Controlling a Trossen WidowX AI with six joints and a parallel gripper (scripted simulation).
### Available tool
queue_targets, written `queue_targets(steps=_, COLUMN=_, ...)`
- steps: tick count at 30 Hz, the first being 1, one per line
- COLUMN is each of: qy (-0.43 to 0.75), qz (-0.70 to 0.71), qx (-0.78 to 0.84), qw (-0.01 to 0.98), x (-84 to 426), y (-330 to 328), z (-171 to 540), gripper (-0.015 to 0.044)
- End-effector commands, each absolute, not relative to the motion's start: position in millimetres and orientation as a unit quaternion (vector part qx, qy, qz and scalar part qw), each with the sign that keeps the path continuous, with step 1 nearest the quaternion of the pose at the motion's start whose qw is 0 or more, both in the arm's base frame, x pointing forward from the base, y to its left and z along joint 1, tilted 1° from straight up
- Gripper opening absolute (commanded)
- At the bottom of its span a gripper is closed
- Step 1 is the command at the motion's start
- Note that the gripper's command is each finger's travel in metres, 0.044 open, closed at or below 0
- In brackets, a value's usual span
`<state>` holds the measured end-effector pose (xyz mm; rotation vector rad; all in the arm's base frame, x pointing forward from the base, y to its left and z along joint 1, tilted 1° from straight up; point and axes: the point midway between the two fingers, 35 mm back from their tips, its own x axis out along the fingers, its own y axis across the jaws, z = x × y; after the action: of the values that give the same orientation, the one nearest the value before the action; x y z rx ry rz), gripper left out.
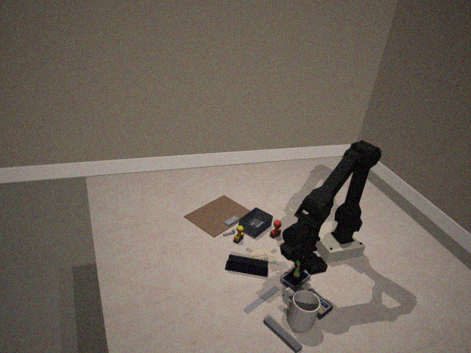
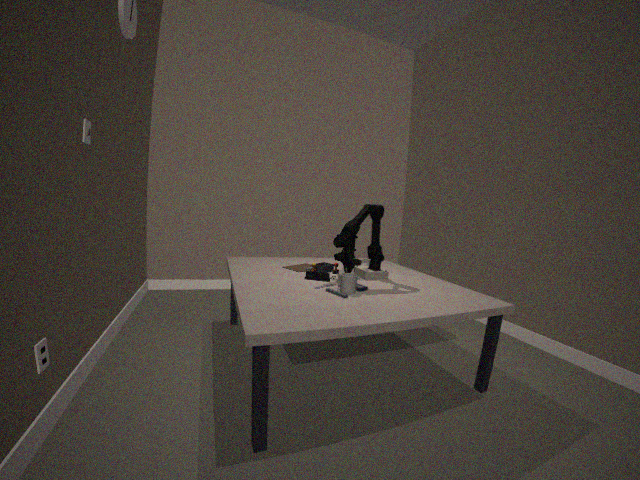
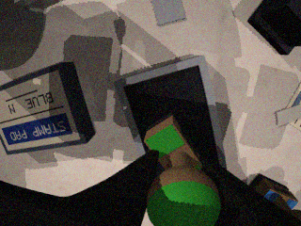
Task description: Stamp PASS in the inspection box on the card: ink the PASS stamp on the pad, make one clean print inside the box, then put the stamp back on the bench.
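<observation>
A black, jointed robot arm rises from a pale, boxy base and bends down over a speckled, off-white table. Its gripper is closed around a stamp, which has a rounded knob and a blocky foot, both in wood brown and bright green. The stamp is over the open ink pad, a shallow rectangular tray with a grey rim and a dark, flat inner surface; whether the stamp's underside touches that surface cannot be told. Near the pad lies a flat box lid with dark sides and a pale label, printed "STAMP PAD" on a blue band. A smooth, pale grey cylindrical mug stands upright near the lid, and a long, straight grey bar lies beside it. A thin, flat grey strip lies between the mug and a black, oblong block. Farther back are a knobbed stamp in yellow and brown, another in red and brown, and between them an open, dark, square-cornered bin. A flat brown sheet lies beyond, with a small grey rectangle on it. The stamps' lettering and the card's inspection box cannot be made out.
</observation>
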<state>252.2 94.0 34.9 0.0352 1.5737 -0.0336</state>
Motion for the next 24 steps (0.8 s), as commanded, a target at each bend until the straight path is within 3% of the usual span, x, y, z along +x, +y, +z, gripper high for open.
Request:
queue_targets(steps=1, qy=0.702, qz=-0.014, qx=0.017, qw=0.711, x=256, y=95, z=45, gripper=0.0000)
queue_targets(steps=24, qy=0.702, qz=-0.014, qx=0.017, qw=0.711, x=255, y=94, z=81, gripper=0.0000)
